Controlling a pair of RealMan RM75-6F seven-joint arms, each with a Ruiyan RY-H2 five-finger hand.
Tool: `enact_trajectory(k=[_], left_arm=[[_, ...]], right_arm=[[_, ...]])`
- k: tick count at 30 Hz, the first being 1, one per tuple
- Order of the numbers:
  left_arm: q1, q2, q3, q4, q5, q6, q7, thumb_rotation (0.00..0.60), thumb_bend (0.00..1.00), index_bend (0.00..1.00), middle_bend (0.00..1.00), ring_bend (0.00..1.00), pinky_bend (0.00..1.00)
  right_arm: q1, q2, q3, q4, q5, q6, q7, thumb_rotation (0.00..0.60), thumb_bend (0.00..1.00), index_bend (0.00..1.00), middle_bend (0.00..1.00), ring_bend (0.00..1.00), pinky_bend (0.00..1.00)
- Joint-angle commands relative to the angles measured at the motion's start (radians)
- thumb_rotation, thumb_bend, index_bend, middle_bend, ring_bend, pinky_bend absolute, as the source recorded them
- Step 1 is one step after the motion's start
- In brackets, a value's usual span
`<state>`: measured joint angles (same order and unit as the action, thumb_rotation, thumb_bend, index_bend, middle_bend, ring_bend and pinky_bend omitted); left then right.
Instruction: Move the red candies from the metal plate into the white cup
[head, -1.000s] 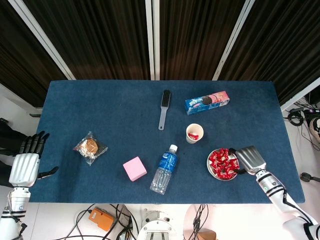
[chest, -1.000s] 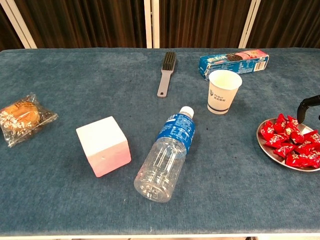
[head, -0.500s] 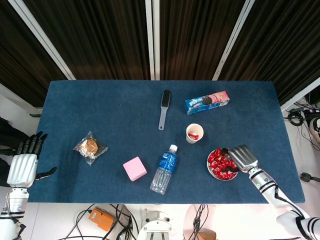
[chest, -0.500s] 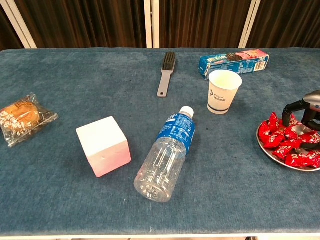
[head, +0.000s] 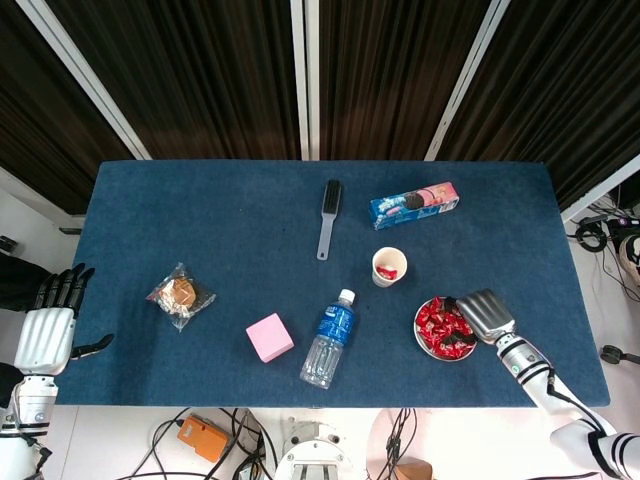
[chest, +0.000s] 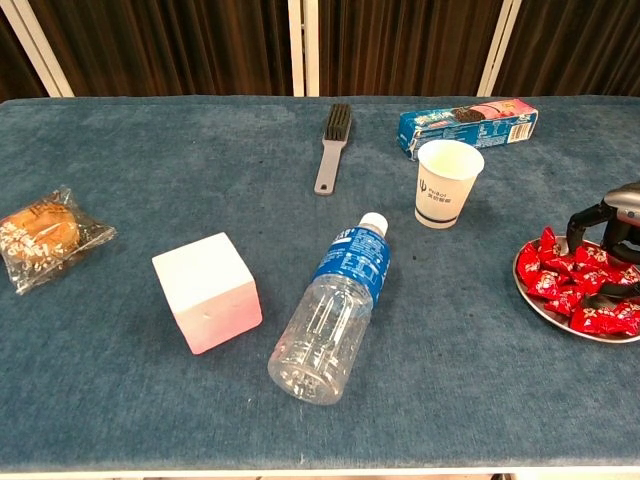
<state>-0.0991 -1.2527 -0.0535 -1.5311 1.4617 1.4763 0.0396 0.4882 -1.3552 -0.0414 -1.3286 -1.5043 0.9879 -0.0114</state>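
The metal plate lies near the table's front right, heaped with red candies. Up and to its left stands the white cup, upright, with one red candy inside. My right hand hangs over the plate's right side. Its dark fingers dip into the pile, closing, and I see no candy lifted. My left hand hovers off the table's left edge, fingers apart and holding nothing.
A clear water bottle lies left of the plate. A pink cube, a wrapped pastry, a grey brush and a cookie box are spread over the blue table.
My right hand moved left from beside the plate onto the candies and sank its fingers into the pile. The left hand barely shifted.
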Motion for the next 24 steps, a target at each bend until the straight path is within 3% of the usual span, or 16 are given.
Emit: enact_trajectory(k=[1, 8, 13, 20, 24], left_arm=[[0.0, 0.001, 0.0, -0.001, 0.001, -0.001, 0.001, 0.6, 0.0, 0.01, 0.0, 0.0, 0.0], [-0.001, 0.004, -0.001, -0.003, 0.0, 0.0, 0.002, 0.6, 0.0, 0.01, 0.0, 0.0, 0.0], [-0.003, 0.008, -0.003, -0.006, 0.004, 0.0, 0.002, 0.6, 0.0, 0.01, 0.0, 0.0, 0.0], [-0.006, 0.011, -0.006, -0.01, 0.002, -0.003, 0.005, 0.6, 0.0, 0.01, 0.0, 0.0, 0.0], [-0.008, 0.013, -0.007, -0.011, -0.003, -0.007, 0.007, 0.6, 0.0, 0.01, 0.0, 0.0, 0.0]], right_arm=[[-0.003, 0.005, 0.003, -0.005, -0.004, 0.012, 0.001, 0.6, 0.56, 0.64, 0.94, 1.0, 1.0], [-0.009, 0.058, 0.03, -0.065, -0.016, 0.072, 0.005, 0.6, 0.57, 0.65, 0.94, 1.0, 1.0], [0.032, 0.108, 0.1, -0.14, -0.013, 0.091, 0.028, 0.6, 0.57, 0.66, 0.94, 1.0, 1.0], [0.161, 0.076, 0.216, -0.146, 0.075, -0.026, 0.022, 0.6, 0.57, 0.66, 0.94, 1.0, 1.0], [0.228, 0.032, 0.245, -0.115, 0.126, -0.109, -0.004, 0.6, 0.57, 0.66, 0.94, 1.0, 1.0]])
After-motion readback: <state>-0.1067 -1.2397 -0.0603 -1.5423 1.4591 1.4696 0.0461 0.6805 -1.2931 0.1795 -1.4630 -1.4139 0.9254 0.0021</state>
